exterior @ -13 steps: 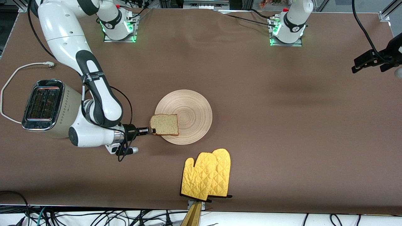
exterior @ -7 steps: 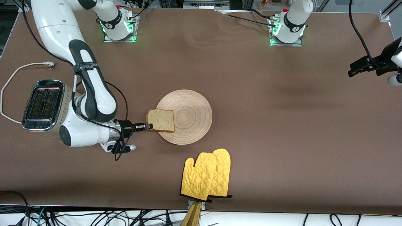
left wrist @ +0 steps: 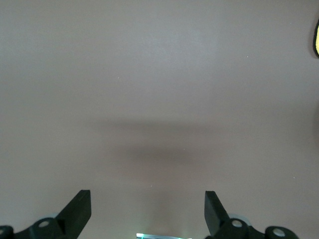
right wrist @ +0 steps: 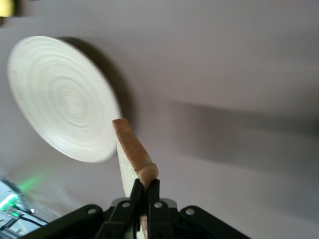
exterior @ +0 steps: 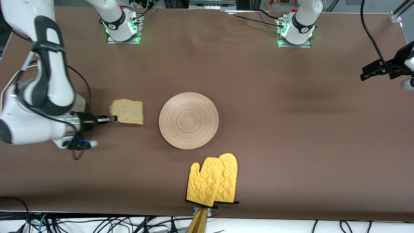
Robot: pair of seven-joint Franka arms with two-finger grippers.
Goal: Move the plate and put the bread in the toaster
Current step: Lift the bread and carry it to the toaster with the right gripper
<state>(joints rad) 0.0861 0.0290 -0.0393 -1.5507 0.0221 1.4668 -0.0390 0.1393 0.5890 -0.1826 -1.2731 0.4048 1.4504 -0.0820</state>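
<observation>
Pair of yellow oven mitts (exterior: 213,183) at the table edge closest to the front camera, nearer to it than the plate (exterior: 189,120), not touching it. Plate flat on the brown table (exterior: 275,129), about mid-table, bare top with ring grooves. In the right wrist view the plate (right wrist: 60,119) lies on the table past the slice, well apart from it.

Bread (exterior: 126,112) is off the plate, up in the air over bare table, beside the plate toward the right arm's end. Right gripper (exterior: 108,119) clenched on the bread, pinching one crust edge; the rest of the slice sticks out from the fingertips toward the plate. Right wrist view: bread (right wrist: 132,157) edge-on, crust clamped between the two black fingers (right wrist: 153,191), slice extending away from the jaws.

Toaster hidden under the right arm, can't place it.

Left gripper (exterior: 376,69) waits over the table's left-arm end, well apart from the plate; jaws spread wide, nothing between them, left wrist view shows both fingers (left wrist: 79,209) over bare table.
</observation>
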